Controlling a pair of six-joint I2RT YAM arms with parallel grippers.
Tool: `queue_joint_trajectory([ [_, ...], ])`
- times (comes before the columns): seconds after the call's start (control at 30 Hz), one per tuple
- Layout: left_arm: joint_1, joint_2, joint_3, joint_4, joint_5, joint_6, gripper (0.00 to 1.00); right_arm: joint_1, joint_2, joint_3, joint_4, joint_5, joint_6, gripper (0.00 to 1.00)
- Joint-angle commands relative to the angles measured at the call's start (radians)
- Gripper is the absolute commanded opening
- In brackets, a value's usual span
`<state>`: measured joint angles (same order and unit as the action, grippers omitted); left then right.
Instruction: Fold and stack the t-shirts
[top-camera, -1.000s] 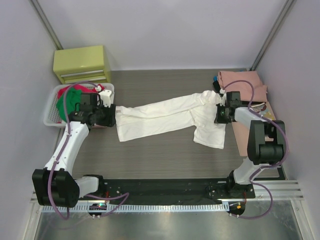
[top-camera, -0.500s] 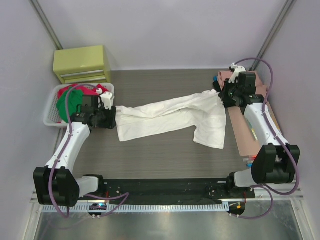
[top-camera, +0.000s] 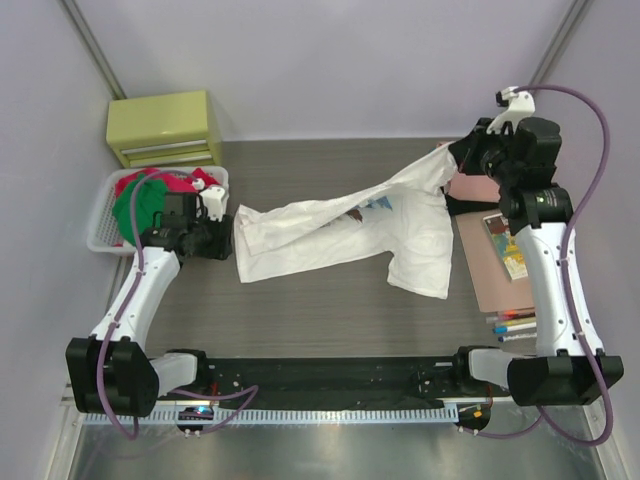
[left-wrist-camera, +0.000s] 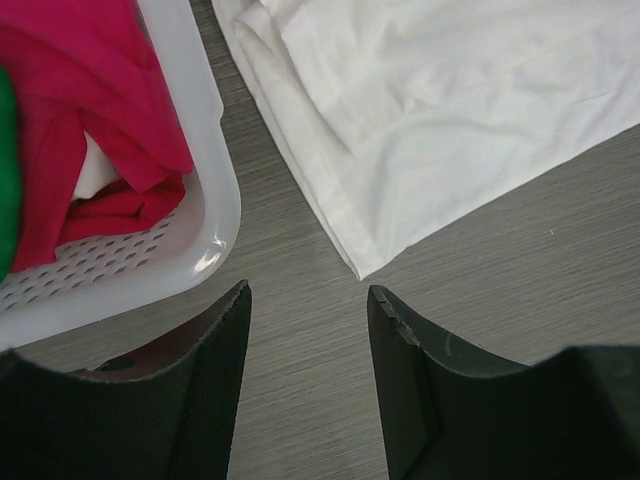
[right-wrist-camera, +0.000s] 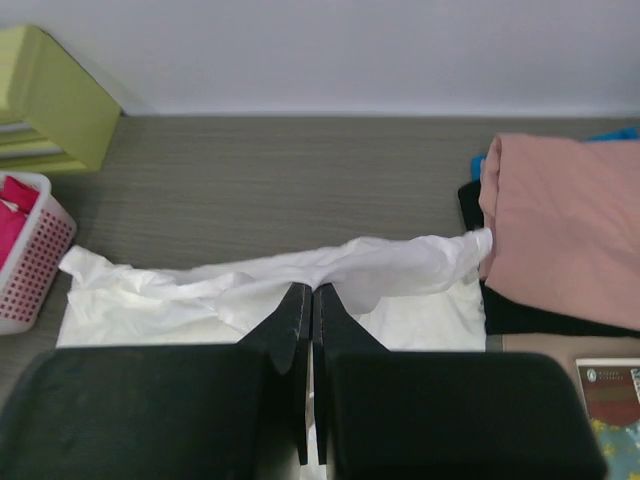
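Note:
A white t-shirt (top-camera: 330, 235) lies stretched across the dark table, a bit of coloured print (top-camera: 375, 205) showing. My right gripper (top-camera: 457, 160) is shut on a fold of this shirt (right-wrist-camera: 400, 265) and holds its right end up off the table. The left gripper (left-wrist-camera: 308, 300) hovers open low over the table at the shirt's left corner (left-wrist-camera: 365, 265), nothing between its fingers. Red (top-camera: 135, 185) and green (top-camera: 135, 210) t-shirts fill the basket. A folded salmon-pink t-shirt (right-wrist-camera: 570, 220) lies on a black one (right-wrist-camera: 530, 315) at the back right.
The white slotted basket (top-camera: 100, 238) stands at the left, its rim (left-wrist-camera: 215, 200) right beside my left fingers. A yellow-green drawer box (top-camera: 165, 128) is in the back left corner. A book (top-camera: 510, 255) on a brown board and pens (top-camera: 515, 322) lie at the right edge.
My right gripper has risen and moved toward the back right, lifting the white shirt's right end and turning up its print. The left arm has stayed in place.

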<state>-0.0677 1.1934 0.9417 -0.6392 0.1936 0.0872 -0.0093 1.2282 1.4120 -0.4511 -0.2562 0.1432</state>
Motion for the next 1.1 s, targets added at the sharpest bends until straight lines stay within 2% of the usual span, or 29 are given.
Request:
queue_joint_trajectory([
  [0.0,0.000,-0.029,0.000,0.029,0.004,0.011,0.51,0.002,-0.087,0.143,-0.009,-0.021,0.022,0.01],
  [0.2,0.002,-0.018,-0.004,0.033,0.004,0.016,0.51,0.002,-0.150,0.222,-0.037,-0.040,0.041,0.01],
  [0.3,0.002,-0.026,0.000,0.032,0.047,0.014,0.51,0.002,-0.154,0.237,-0.046,-0.041,0.039,0.01],
  [0.43,0.002,-0.040,0.023,0.021,0.255,0.022,0.52,0.002,-0.145,0.223,-0.046,-0.040,0.035,0.01],
  [0.47,0.000,-0.029,0.032,0.007,0.364,0.025,0.52,0.002,-0.145,0.220,-0.044,-0.041,0.035,0.01],
  [0.53,-0.021,0.000,0.072,-0.007,0.429,0.017,0.52,0.002,-0.147,0.206,-0.040,-0.041,0.036,0.01],
  [0.6,-0.047,0.076,0.113,-0.062,0.472,0.029,0.51,0.002,-0.147,0.194,-0.034,-0.040,0.038,0.01],
  [0.7,-0.128,0.187,0.181,-0.117,0.456,0.052,0.52,0.002,-0.150,0.177,-0.032,-0.035,0.035,0.01],
  [0.8,-0.249,0.332,0.249,-0.181,0.454,0.063,0.51,0.002,-0.159,0.154,-0.028,-0.025,0.024,0.01],
  [1.07,-0.261,0.598,0.379,-0.220,0.656,0.022,0.49,0.002,-0.164,0.128,-0.024,-0.006,0.010,0.01],
])
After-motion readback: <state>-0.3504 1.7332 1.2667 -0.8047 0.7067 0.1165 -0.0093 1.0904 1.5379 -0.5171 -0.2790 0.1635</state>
